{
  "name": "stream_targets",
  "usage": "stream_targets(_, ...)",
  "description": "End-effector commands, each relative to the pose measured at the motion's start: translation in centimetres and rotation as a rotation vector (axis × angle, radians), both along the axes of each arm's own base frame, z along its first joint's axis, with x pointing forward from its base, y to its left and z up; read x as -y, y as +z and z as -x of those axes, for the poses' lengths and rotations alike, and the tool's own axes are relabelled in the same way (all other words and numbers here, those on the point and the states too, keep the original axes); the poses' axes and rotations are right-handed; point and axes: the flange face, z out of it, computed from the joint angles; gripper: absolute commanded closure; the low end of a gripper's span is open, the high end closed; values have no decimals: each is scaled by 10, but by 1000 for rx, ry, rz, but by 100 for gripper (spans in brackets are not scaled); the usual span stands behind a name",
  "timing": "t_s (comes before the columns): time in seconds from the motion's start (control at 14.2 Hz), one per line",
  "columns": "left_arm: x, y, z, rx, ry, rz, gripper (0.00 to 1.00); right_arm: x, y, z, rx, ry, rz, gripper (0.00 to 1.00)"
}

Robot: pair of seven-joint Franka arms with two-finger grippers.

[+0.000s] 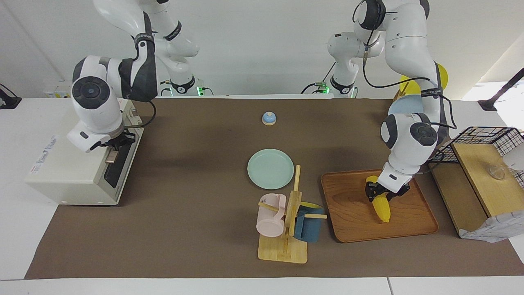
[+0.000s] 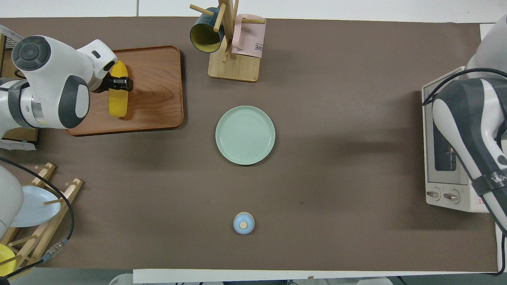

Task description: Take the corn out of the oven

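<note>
The yellow corn (image 1: 381, 207) lies on a wooden tray (image 1: 409, 229) toward the left arm's end of the table. My left gripper (image 1: 380, 193) is down over the tray and open over the corn's thick end; it shows in the overhead view (image 2: 119, 83) on the corn (image 2: 118, 103). The cream-white oven (image 1: 69, 168) stands at the right arm's end, its dark glass door (image 1: 116, 172) looking shut. My right gripper (image 1: 122, 142) is at the top of the door, by the tan handle (image 1: 111, 157). In the overhead view the right arm covers that gripper and part of the oven (image 2: 429, 130).
A green plate (image 1: 270, 168) sits mid-table, a small blue bell (image 1: 269, 118) nearer the robots. A mug tree (image 1: 286, 229) with a pink and a blue mug stands beside the tray. A black wire basket (image 1: 487, 137) and a plate rack (image 2: 35, 206) are at the left arm's end.
</note>
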Motion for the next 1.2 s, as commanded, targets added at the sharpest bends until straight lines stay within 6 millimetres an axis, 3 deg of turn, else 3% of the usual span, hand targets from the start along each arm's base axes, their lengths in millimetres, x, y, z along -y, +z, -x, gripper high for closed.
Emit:
stream_targets(0.0, -22, 42, 2, 47, 32, -13, 0, 9, 42, 12, 87, -97, -170, 20)
stream_targets(0.07, -30, 68, 9, 56, 45, -14, 0, 13, 71, 15, 154, -139, -249, 0)
stream_targets(0.21, -43, 132, 30, 18, 72, -24, 0, 5, 123, 16, 197, -135, -271, 0)
stream_targets(0.35, -52, 192, 49, -38, 99, -34, 0, 2, 160, 21, 213, -126, -278, 0)
stream_targets(0.49, -68, 253, 59, -95, 142, -13, 0, 0, 171, 25, 205, -125, -266, 0)
stream_targets(0.63, -76, 309, 78, -185, 134, -13, 0, 0, 166, 29, 186, -120, -239, 0)
stream_targets(0.78, -80, 317, 94, -267, 60, -18, 0, 6, 160, 32, 180, -133, -236, 0)
stream_targets(0.99, -80, 328, 95, -163, 51, -5, 0, 1, 160, 35, 168, -126, -235, 0)
stream_targets(1.13, -74, 316, 97, -109, 44, 21, 0, 1, 160, 35, 168, -126, -235, 0)
